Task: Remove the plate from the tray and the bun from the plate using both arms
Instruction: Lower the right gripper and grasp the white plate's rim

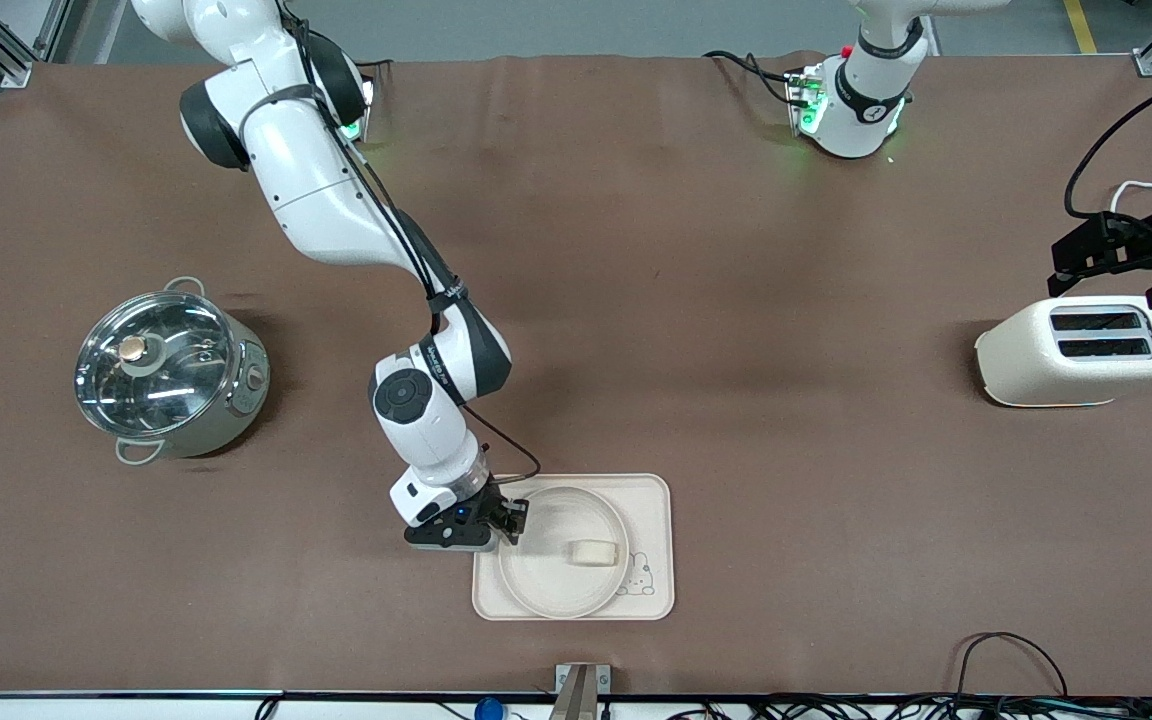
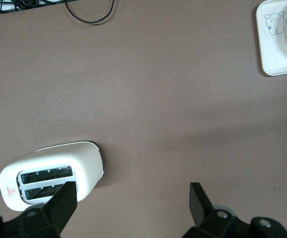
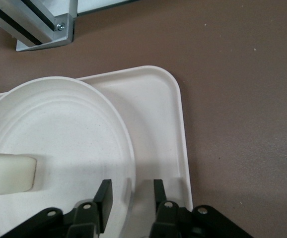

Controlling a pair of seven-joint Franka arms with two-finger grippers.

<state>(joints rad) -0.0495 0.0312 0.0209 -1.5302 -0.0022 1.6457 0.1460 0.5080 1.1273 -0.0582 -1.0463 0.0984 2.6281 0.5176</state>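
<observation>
Plate (image 1: 556, 550): round, cream-white, lying on the tray (image 1: 652, 500), which sits on the brown worktop (image 1: 736, 350) at the edge nearest the front camera.
Bun (image 1: 592, 552): pale, stubby, resting on the plate toward the tray's rabbit drawing (image 1: 638, 575).
Right gripper (image 1: 514, 520): low at the plate's rim on the side toward the right arm's end; jaws slightly parted, straddling the rim, not clamped.
Left gripper (image 2: 133, 198): over the worktop beside the toaster (image 1: 1081, 350); jaws spread wide, holding nothing.
Toaster: cream, two slots, small red triangle mark, lettering unreadable.
Pot (image 1: 168, 372): steel, glass lid, at the right arm's end.
</observation>
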